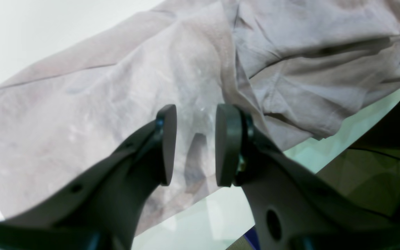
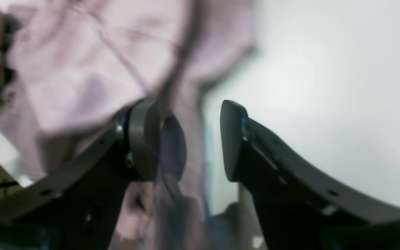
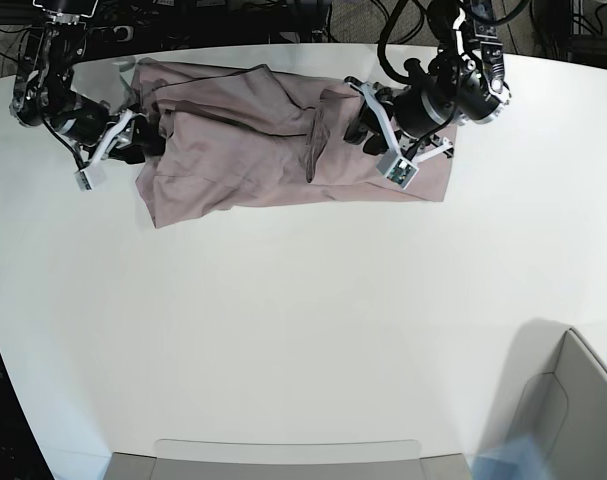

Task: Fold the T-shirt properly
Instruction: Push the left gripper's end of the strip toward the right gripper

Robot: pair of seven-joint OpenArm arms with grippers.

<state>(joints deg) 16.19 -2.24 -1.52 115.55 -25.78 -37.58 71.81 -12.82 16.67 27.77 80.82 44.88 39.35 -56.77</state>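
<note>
Mauve-pink T-shirt (image 3: pixel 273 150), rumpled, partly folded, at table's far edge.

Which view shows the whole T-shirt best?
The base view: the T-shirt lies spread across the far side of the table, its outline partly hidden by the grippers. The left wrist view shows only a wrinkled section, and the right wrist view gives a blurred patch of fabric.

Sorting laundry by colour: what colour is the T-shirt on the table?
Plain dusty mauve-pink T-shirt, no print visible; the base view shows it best.
</note>
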